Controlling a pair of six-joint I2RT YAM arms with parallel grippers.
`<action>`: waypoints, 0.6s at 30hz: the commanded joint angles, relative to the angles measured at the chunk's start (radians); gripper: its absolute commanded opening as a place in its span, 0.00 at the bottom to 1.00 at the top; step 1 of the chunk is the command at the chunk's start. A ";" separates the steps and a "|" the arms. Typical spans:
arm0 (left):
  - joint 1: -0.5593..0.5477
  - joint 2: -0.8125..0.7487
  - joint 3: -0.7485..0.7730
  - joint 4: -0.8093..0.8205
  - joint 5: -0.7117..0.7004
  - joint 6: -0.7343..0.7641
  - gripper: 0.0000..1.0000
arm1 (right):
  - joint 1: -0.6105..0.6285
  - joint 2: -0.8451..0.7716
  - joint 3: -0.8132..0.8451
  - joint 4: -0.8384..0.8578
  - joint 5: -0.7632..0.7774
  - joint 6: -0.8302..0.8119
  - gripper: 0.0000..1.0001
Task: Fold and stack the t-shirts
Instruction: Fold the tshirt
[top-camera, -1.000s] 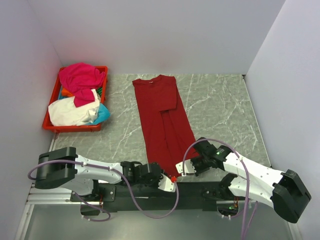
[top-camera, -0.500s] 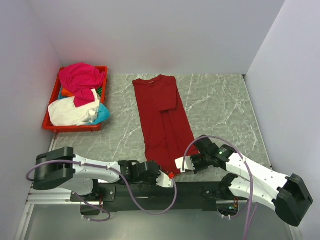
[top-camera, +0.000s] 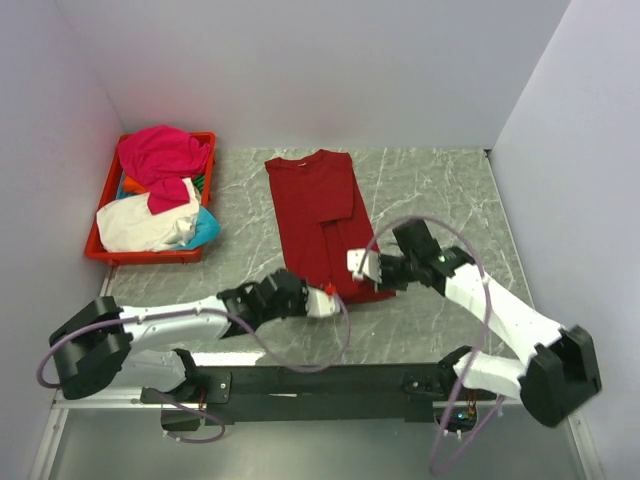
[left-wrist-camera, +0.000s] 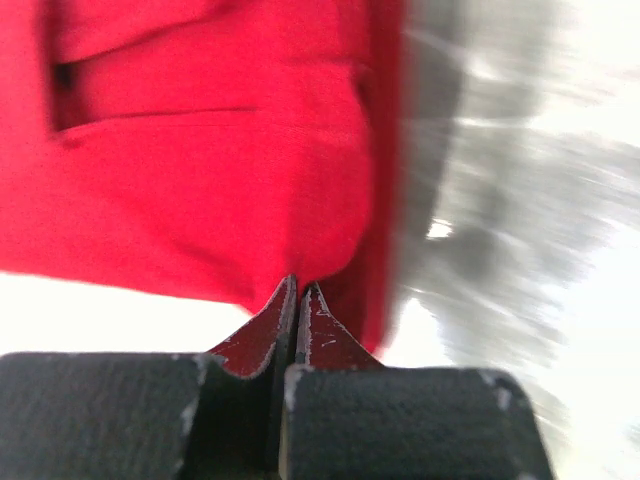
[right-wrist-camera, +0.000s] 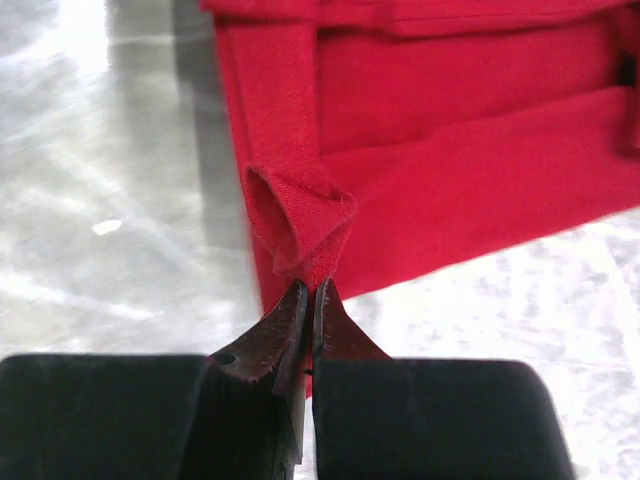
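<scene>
Red t-shirt (top-camera: 318, 205) in L gripper (left-wrist-camera: 298, 296) + R gripper (right-wrist-camera: 312, 293)

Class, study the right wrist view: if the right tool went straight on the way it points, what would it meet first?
The dark red t-shirt: the right tool pinches its bunched edge, with more folded shirt directly ahead.

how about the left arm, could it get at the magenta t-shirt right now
Probably not yet: the left gripper is shut on the dark red t-shirt. The magenta t-shirt lies uncovered in the red crate.
</scene>
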 joint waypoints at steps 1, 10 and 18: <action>0.105 0.057 0.100 0.078 0.046 0.077 0.00 | -0.033 0.125 0.122 0.085 -0.004 0.050 0.00; 0.425 0.265 0.304 0.164 0.190 0.109 0.00 | -0.128 0.520 0.525 0.132 0.025 0.141 0.00; 0.559 0.463 0.487 0.143 0.279 0.082 0.00 | -0.156 0.750 0.736 0.138 0.040 0.196 0.00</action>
